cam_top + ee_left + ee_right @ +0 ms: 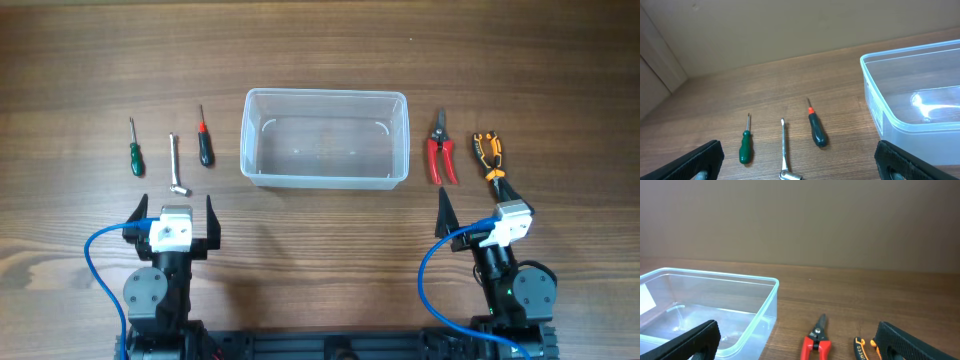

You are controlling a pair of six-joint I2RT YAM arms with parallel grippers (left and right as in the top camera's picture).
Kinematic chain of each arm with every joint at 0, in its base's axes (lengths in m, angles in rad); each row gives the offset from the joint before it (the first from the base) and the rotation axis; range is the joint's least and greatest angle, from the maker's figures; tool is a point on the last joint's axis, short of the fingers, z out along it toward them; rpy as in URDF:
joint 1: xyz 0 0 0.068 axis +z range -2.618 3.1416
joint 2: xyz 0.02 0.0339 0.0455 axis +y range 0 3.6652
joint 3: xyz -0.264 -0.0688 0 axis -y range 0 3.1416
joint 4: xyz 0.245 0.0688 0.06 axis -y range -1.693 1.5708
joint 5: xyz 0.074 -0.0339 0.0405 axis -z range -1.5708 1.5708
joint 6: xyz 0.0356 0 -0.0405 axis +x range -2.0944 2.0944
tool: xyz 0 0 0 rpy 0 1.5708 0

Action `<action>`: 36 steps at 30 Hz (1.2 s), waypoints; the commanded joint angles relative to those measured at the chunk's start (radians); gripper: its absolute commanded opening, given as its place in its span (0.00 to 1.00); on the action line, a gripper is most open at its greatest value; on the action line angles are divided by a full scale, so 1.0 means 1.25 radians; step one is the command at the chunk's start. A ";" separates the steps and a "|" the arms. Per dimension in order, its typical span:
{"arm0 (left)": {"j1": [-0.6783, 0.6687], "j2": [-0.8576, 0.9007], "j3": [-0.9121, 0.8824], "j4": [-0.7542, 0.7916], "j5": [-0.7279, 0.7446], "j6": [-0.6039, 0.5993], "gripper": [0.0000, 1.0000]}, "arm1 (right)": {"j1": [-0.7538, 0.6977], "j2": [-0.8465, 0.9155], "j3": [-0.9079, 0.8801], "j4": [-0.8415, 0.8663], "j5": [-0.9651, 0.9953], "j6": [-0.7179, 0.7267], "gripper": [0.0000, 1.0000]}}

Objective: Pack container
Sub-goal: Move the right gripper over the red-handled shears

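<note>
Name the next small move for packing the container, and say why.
Probably ease the left gripper forward and down onto the silver L-shaped metal wrench: it lies just ahead of the open fingers, and the clear plastic rectangular container is empty.

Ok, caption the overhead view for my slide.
Empty container; green screwdriver, wrench and black screwdriver before the left end effector, cutters and pliers before the right end effector, both open.

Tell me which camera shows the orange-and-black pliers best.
The overhead view: the pliers show nearly whole there. The right wrist view catches only a cropped part at its bottom edge; the left wrist view misses them.
</note>
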 commanded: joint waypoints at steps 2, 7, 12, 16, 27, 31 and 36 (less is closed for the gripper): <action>0.007 -0.009 -0.012 0.000 0.015 0.016 1.00 | -0.003 -0.004 -0.001 0.003 -0.006 -0.004 1.00; 0.007 -0.009 -0.012 0.000 0.015 0.016 1.00 | -0.003 -0.004 -0.001 0.003 -0.006 -0.004 1.00; 0.007 -0.009 -0.012 0.000 0.015 0.016 1.00 | -0.003 -0.004 -0.001 0.003 -0.006 -0.004 1.00; 0.007 -0.009 -0.012 0.000 0.015 0.016 1.00 | -0.003 -0.004 -0.001 0.003 -0.003 -0.004 1.00; 0.007 -0.009 -0.012 0.000 0.015 0.016 1.00 | -0.003 0.029 0.089 0.033 0.058 0.055 1.00; 0.007 -0.009 -0.012 0.000 0.015 0.016 1.00 | -0.003 0.208 0.250 0.019 0.082 -0.046 0.99; 0.007 -0.009 -0.012 0.000 0.015 0.016 1.00 | -0.003 0.669 0.717 -0.264 0.105 -0.102 1.00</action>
